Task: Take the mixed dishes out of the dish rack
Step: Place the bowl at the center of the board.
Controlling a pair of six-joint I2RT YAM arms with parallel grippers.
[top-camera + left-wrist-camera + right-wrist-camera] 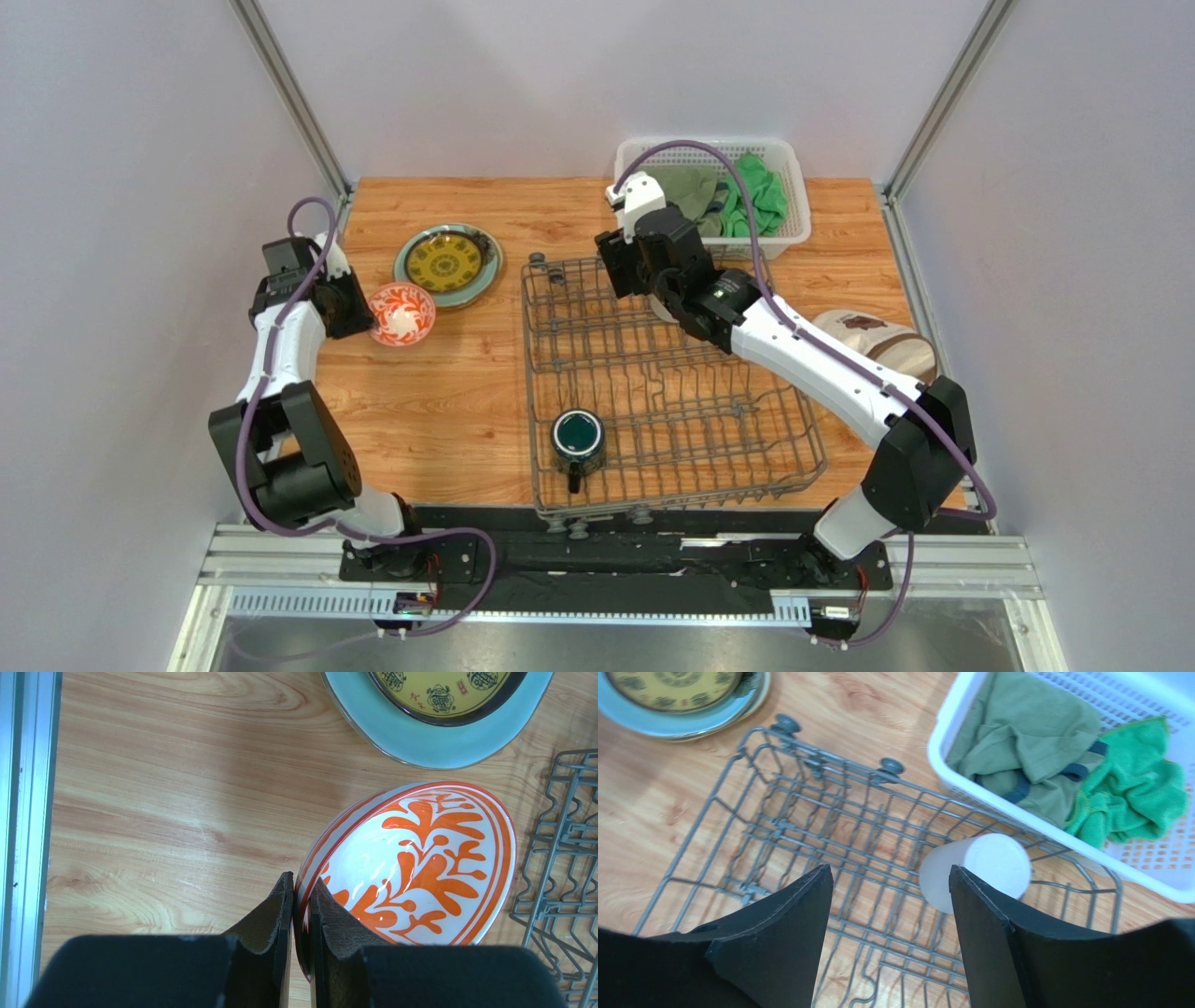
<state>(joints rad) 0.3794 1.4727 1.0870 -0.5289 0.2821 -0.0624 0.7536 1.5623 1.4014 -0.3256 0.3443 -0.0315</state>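
Note:
My left gripper (300, 882) is shut on the near rim of the small red-and-white bowl (421, 861), low over the wood left of the dish rack (659, 406); both also show from above, the gripper (362, 311) beside the bowl (403, 314). The yellow-and-green plate (448, 261) lies on the pale green plate (484, 280) on the table. My right gripper (889, 875) is open over the rack's far end, and the tall beige cup (976, 871) lies just beside its right finger. The dark teal mug (577, 437) sits in the rack's near part. The cream bird plate is right of the rack.
A white mesh basket (786, 231) with green cloths (758, 193) stands at the back right, touching the rack's far corner. The cream bird plate lies right of the rack, under the right arm. A metal frame post (21, 812) edges the table's left side.

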